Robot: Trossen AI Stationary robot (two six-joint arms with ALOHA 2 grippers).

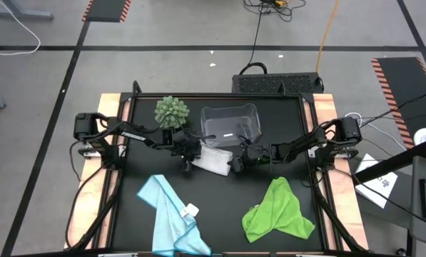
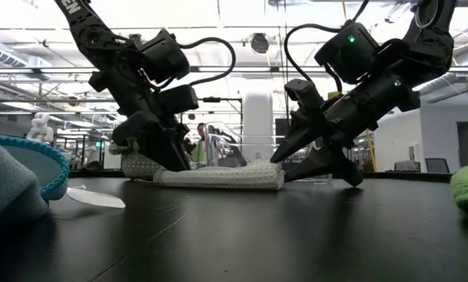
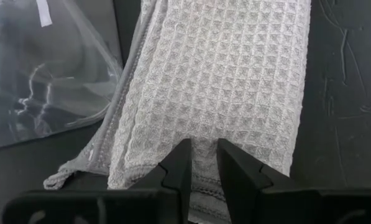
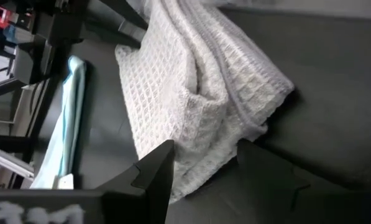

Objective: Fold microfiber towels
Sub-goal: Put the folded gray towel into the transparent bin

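At the table's near edge in the high view lie two loose cloths. The light blue towel point(image 1: 171, 216) is stretched into a long strip whose axis runs diagonally from the left-centre down toward the near edge, with its small white tag point(image 1: 191, 210) on the right side of the strip. To the right, well apart from it, the lime green towel point(image 1: 277, 212) lies crumpled in a rough triangle, its peak pointing away toward the far side of the table.

Farther in, at the middle of the black table point(image 1: 227, 200), the white towel point(image 1: 215, 158) lies folded into a thick band. Its long axis runs across the table between the two arms, slightly slanted. In the low view it shows as a low flat roll resting on the surface.

The left gripper point(image 3: 202, 163) is at the white towel's left end, its narrowly parted fingers clenched on a pinch of the waffle-weave cloth. The right gripper point(image 4: 201, 163) is at the towel's right end, its fingers spread apart with the folded edge lying between them; whether they press the cloth cannot be told.

Beyond the towel stands the clear plastic bin point(image 1: 230, 122), just behind it, and to its left the round green spiky ball plant point(image 1: 171, 110).
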